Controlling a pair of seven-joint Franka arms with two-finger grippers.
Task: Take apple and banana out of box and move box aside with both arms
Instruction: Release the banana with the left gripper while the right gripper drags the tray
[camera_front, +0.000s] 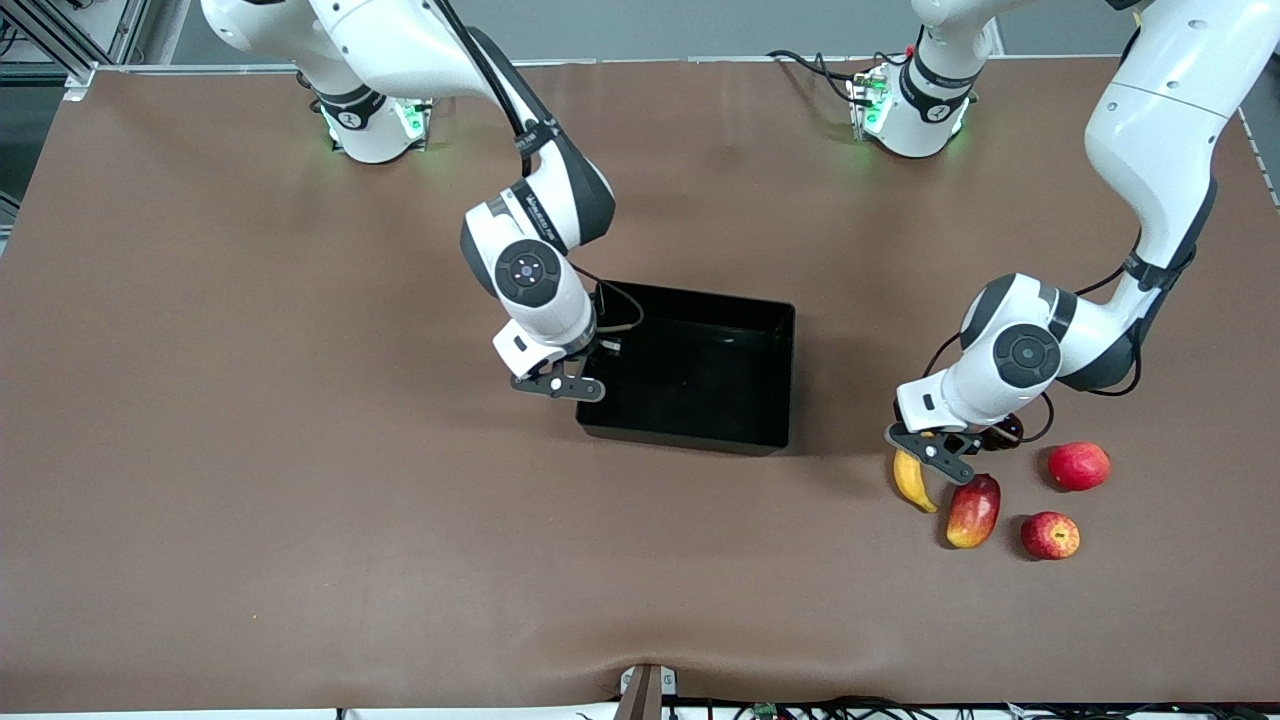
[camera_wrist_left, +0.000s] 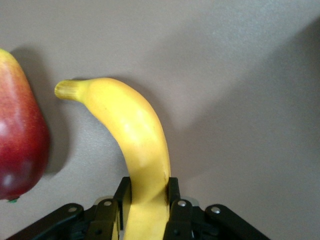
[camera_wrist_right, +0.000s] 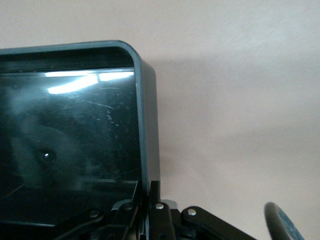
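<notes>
Right wrist view shows the right tool (camera_wrist_right: 145, 200) pinched on the box (camera_wrist_right: 148, 125), one finger inside the wall and one outside, close to a rounded corner. Gripping the thin rim there gives it a handle for dragging the bin, which looks empty, only glare on its glossy floor. In the front view this tool (camera_front: 575, 385) sits at the box's (camera_front: 700, 370) nine o'clock edge, toward the right arm's end of the counter (camera_front: 250, 400).

Left wrist view has the left tool (camera_wrist_left: 147, 210) pressed onto the banana (camera_wrist_left: 135, 135) at its thick end, the stem pointing away and the fruit lying on the counter, so I judge it is being set down rather than carried. In the front view the left tool (camera_front: 935, 450) is low at the banana's (camera_front: 912, 480) twelve o'clock. The mango (camera_front: 974, 510) lies just beside the banana at its four o'clock, the apple (camera_front: 1050, 535) at the mango's three o'clock, and a plain red fruit (camera_front: 1078, 466) at the apple's one o'clock.

With both fruits out, the right tool drags the box aside alone while the left tool is still at the banana.
</notes>
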